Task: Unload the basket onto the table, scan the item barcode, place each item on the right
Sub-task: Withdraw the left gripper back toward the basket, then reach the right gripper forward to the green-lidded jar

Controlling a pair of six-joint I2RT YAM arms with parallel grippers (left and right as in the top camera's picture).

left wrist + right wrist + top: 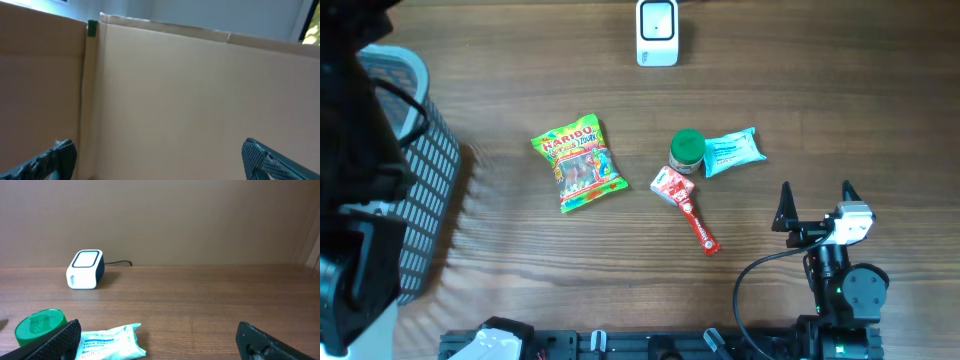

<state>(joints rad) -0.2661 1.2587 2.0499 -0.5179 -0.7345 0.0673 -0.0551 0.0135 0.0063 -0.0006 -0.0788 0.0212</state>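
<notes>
Four items, a candy bag (579, 163), tub (687, 149), red packet (685, 207) and blue pack (732, 152), lie mid-table, well apart from the scanner (657, 32), with right gripper (817, 207) and left gripper (157, 162) both wide and empty, so scanning looks not yet begun.

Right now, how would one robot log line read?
left jaws: open, empty | right jaws: open, empty | scanner: far side | candy bag: lying loose
</notes>
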